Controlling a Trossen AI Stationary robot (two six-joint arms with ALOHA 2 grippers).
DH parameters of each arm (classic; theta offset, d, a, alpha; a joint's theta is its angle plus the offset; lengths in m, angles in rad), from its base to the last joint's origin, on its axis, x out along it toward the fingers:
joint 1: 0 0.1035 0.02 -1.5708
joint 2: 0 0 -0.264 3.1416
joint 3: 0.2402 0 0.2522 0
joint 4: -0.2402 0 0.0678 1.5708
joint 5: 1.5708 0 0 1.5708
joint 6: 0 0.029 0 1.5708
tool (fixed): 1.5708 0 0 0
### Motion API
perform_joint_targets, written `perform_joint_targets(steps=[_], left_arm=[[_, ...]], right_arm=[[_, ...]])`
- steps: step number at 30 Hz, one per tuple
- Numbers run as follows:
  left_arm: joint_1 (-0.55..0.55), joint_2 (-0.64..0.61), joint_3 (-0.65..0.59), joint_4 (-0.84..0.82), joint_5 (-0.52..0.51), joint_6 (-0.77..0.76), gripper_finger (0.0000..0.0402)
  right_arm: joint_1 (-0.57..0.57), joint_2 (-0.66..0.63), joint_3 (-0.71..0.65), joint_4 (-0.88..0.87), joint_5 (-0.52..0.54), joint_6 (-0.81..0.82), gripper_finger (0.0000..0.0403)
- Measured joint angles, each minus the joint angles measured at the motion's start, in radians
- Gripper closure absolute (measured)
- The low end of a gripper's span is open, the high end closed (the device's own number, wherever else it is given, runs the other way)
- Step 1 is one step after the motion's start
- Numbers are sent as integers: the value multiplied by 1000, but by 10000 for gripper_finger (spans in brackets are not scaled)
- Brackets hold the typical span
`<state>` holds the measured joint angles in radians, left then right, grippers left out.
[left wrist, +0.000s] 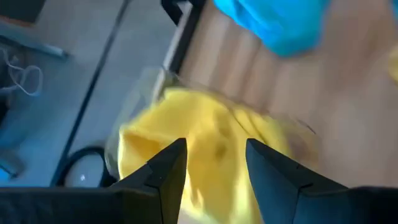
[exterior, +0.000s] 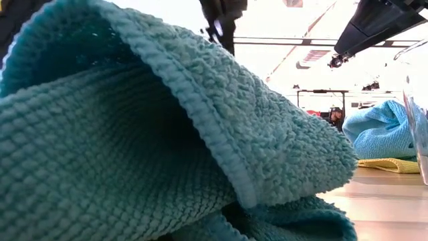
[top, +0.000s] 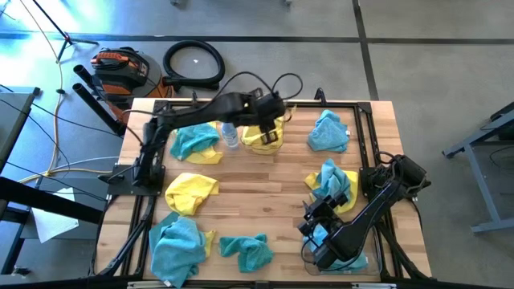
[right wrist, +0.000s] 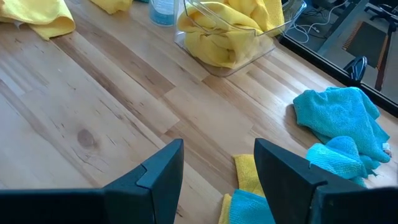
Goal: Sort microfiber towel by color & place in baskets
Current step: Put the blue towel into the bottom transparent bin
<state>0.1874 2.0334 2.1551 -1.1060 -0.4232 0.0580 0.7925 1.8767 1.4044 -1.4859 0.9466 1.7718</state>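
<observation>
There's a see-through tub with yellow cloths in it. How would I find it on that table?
Start at the far edge of the wooden table, about midway along it, where the left gripper hangs open. Right beneath it stands the clear plastic tub heaped with bright yellow microfiber towels. A small white-and-blue bottle stands beside it; the other tub, at the near right corner, holds teal-blue cloth.

Overhead shot is evenly lit, bright, with soft shadows under the arms. Low cam is blown out behind: ceiling glare washes the room white, and the teal towel (exterior: 154,134) fills the foreground. Left wrist cam is smeared with motion blur; right wrist cam is crisp.
</observation>
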Motion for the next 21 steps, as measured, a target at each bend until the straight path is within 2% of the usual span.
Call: perform_joint_targets(steps=[6, 9, 14, 21], left_arm=[[-163, -117, -1, -204, 2, -181, 250], [-276, -174, -49, -234, -7, -252, 250], [-474, -293, -211, -229, -66, -431, 250], [-728, -478, -521, -212, -195, -810, 250]], right_arm=[[-2, 0, 0, 3, 0, 0, 210], [-4, 0, 0, 8, 0, 0, 210], [-8, 0, 0, 14, 0, 0, 210], [-8, 0, 0, 28, 0, 0, 210]])
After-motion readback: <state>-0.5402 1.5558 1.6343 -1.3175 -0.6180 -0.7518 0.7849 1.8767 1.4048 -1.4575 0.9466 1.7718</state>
